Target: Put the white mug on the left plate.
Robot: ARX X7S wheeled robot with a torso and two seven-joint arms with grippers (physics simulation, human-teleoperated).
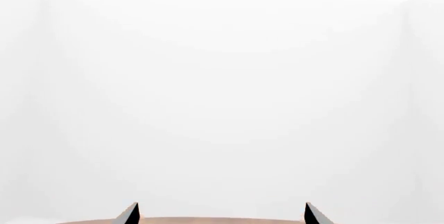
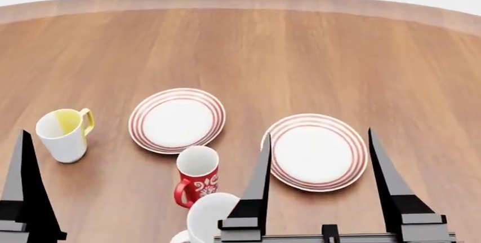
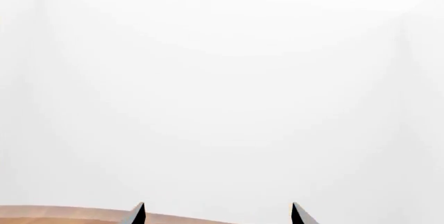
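The white mug (image 2: 208, 216) stands at the near edge of the head view, cut off by the frame and partly hidden behind one finger of my right gripper (image 2: 319, 134). The left plate (image 2: 177, 120), white with red rings, lies on the table beyond it with nothing on it. My right gripper is open and raised in front of the camera, its fingers framing the other ringed plate (image 2: 316, 151). Of my left gripper only one finger (image 2: 25, 186) shows at the far left. Both wrist views show open, bare fingertips, left gripper (image 1: 221, 207) and right gripper (image 3: 217, 207), against white background.
A small red mug with white swirls (image 2: 197, 176) stands between the white mug and the left plate. A white mug with yellow inside and handle (image 2: 65, 135) sits left of that plate. The round wooden table (image 2: 301, 57) stretches far back to its curved edge.
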